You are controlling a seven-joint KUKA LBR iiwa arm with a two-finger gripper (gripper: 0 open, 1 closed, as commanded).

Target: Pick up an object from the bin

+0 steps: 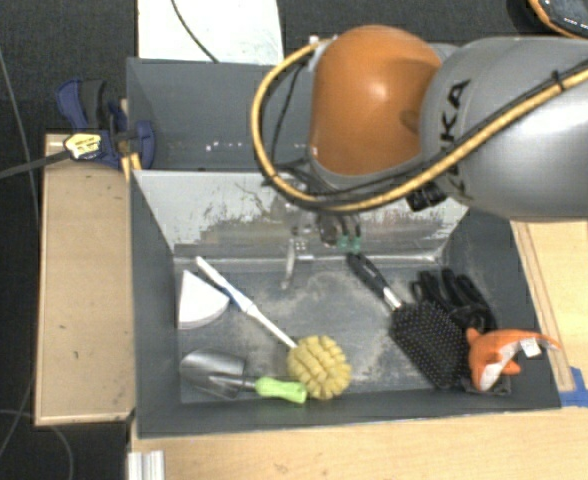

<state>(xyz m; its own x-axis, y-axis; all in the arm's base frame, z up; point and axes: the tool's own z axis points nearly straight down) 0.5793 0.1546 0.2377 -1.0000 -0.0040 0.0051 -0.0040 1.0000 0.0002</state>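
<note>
My gripper hangs under the orange wrist cover near the back wall of the bin, at its middle. It is open, with nothing between its fingers. Just right of it and below starts the thin handle of a black hairbrush, which runs down to a bristled head at the right. A white-handled dish brush with a yellow head lies below the gripper towards the front. A white wedge-shaped piece lies at the left.
A metal scoop with a green handle lies along the front wall. An orange and white toy fish sits in the front right corner, with a black looped thing behind it. The big grey arm overhangs the bin's right.
</note>
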